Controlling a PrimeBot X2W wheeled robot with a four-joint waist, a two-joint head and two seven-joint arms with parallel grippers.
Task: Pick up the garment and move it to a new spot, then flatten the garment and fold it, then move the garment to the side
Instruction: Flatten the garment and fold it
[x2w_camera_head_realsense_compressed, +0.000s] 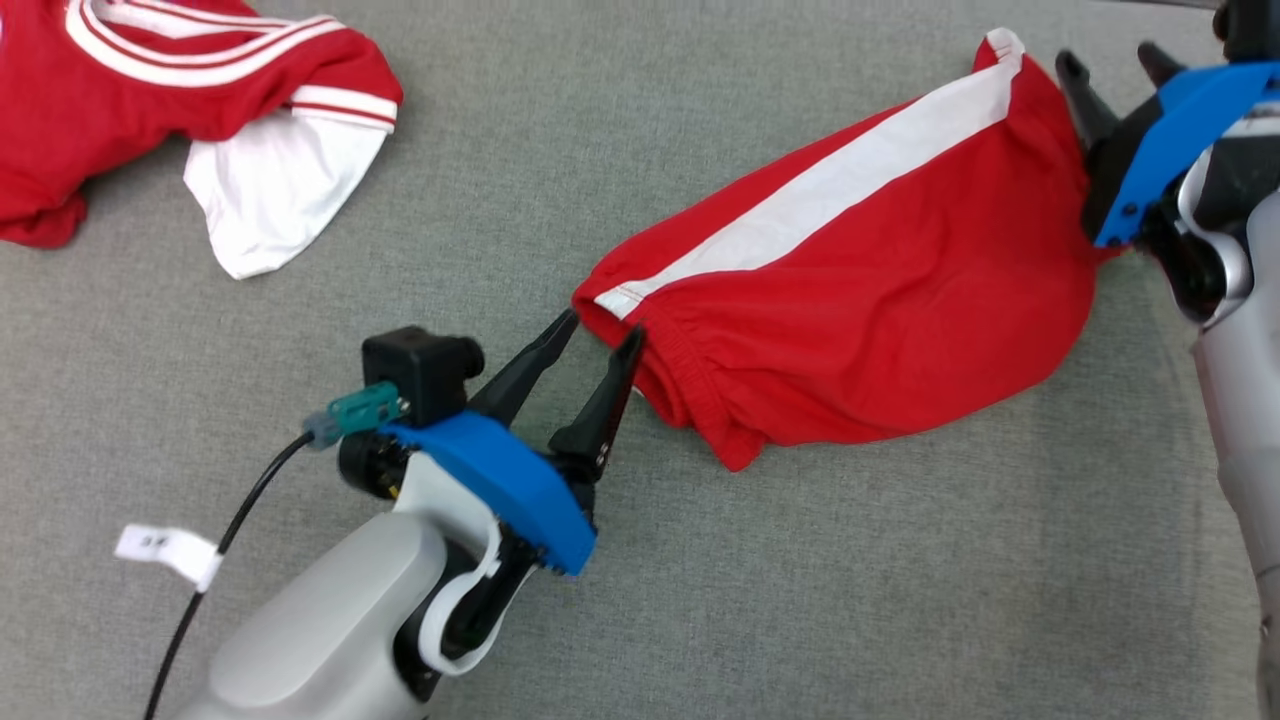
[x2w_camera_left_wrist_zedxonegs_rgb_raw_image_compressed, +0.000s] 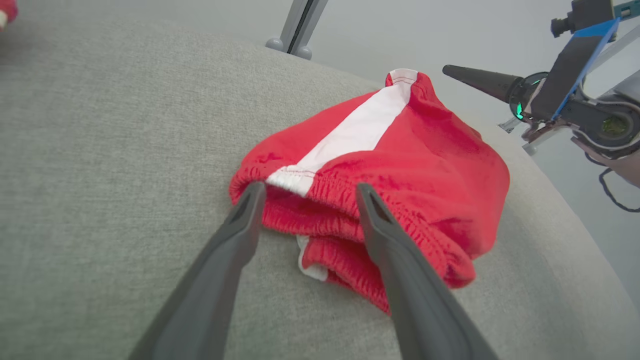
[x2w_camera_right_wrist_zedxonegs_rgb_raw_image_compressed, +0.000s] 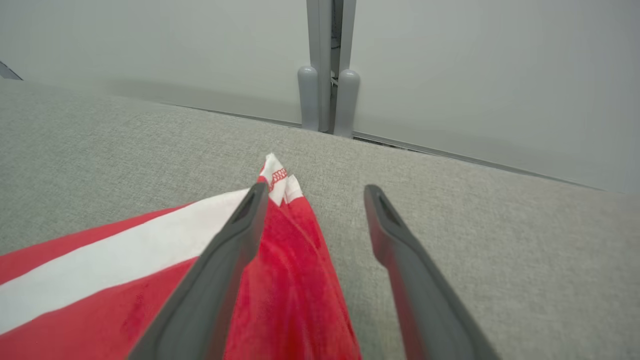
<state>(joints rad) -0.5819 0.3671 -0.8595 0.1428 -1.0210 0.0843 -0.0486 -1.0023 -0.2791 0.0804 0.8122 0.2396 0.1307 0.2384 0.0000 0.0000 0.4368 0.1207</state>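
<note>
The garment (x2w_camera_head_realsense_compressed: 880, 300) is a pair of red shorts with a white side stripe, lying bunched on the grey cloth table (x2w_camera_head_realsense_compressed: 700, 600). My left gripper (x2w_camera_head_realsense_compressed: 603, 325) stands open at the elastic waistband corner. In the left wrist view its fingers straddle the waistband (x2w_camera_left_wrist_zedxonegs_rgb_raw_image_compressed: 320, 195) of the garment (x2w_camera_left_wrist_zedxonegs_rgb_raw_image_compressed: 430, 150) without closing on it. My right gripper (x2w_camera_head_realsense_compressed: 1108, 58) is open at the garment's far hem. In the right wrist view one finger (x2w_camera_right_wrist_zedxonegs_rgb_raw_image_compressed: 235, 235) lies over the red cloth (x2w_camera_right_wrist_zedxonegs_rgb_raw_image_compressed: 290, 280) and the other hangs over bare table.
A second red and white garment (x2w_camera_head_realsense_compressed: 200, 80) lies at the far left. A black cable with a white tag (x2w_camera_head_realsense_compressed: 165, 550) trails by my left forearm. Behind the table's far edge stands a grey post (x2w_camera_right_wrist_zedxonegs_rgb_raw_image_compressed: 327, 100) against a pale wall.
</note>
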